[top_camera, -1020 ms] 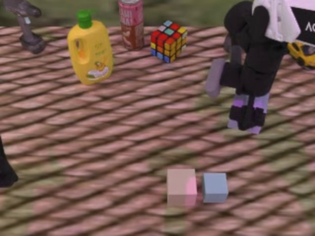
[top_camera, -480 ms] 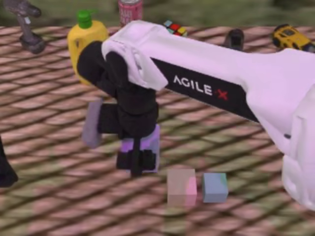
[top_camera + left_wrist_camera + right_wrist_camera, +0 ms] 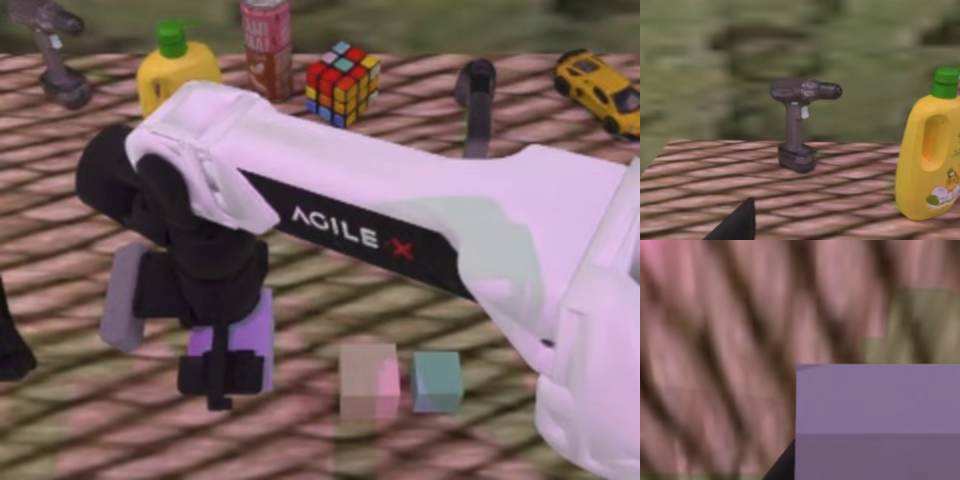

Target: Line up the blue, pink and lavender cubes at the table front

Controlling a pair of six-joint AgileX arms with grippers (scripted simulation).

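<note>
Shifted since half a second ago: right arm, carrying the lavender cube [image 3: 254, 335], now further toward the table's left and slightly nearer its front edge; the puzzle cube [image 3: 342, 83] is uncovered again.

Right gripper [image 3: 222, 372]: over the front-left part of the table [image 3: 90, 215], fingers closed on the lavender cube, which shows between and behind them. Whether the cube touches the tabletop cannot be told. The right wrist view shows the same cube [image 3: 877, 420] filling the near corner, woven tabletop beyond it.

Pink cube [image 3: 369, 380]: on the table, to the right of the right gripper, about level with it, near but apart from the held cube.

Blue cube [image 3: 437, 381]: just beside the pink cube on the side away from the gripper, a narrow gap between them.

Left gripper [image 3: 10, 350]: at the left table edge, to the left of the right gripper, only a dark part in view; finger state cannot be told.

Other items, all well behind the right gripper toward the table's back: yellow bottle [image 3: 174, 68] with green cap; can [image 3: 266, 45]; puzzle cube; power drill [image 3: 52, 55] [image 3: 797, 122] at back left; yellow toy car [image 3: 600, 90] at back right.
</note>
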